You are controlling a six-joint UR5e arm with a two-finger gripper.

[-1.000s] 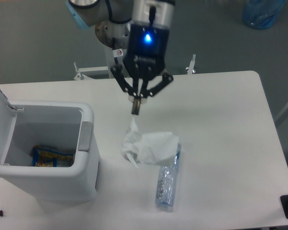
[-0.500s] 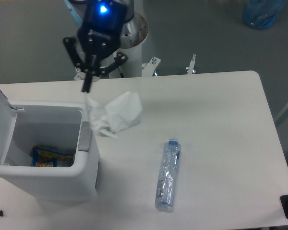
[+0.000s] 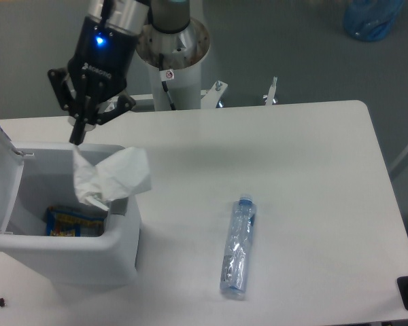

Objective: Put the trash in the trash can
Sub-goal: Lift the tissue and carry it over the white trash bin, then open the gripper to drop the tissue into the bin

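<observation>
One crumpled tissue point(image 3: 112, 176) hangs below my gripper point(image 3: 77, 134), fingers pinched tight on its top corner, over the open trash can point(image 3: 68, 255) whose right rim it brushes. Beneath me inside lies a snack packet point(image 3: 66, 221). Well right, the crushed bottle point(image 3: 238, 248) rests on the table point(image 3: 313, 176).

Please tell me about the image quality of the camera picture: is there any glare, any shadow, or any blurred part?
In the fixed camera view the light is soft and even; the table is bright white with only faint shadows beside the trash can and the plastic bottle. The gripper shows a glowing blue light. The tissue looks slightly soft, its folds hard to read against the white bin.
</observation>
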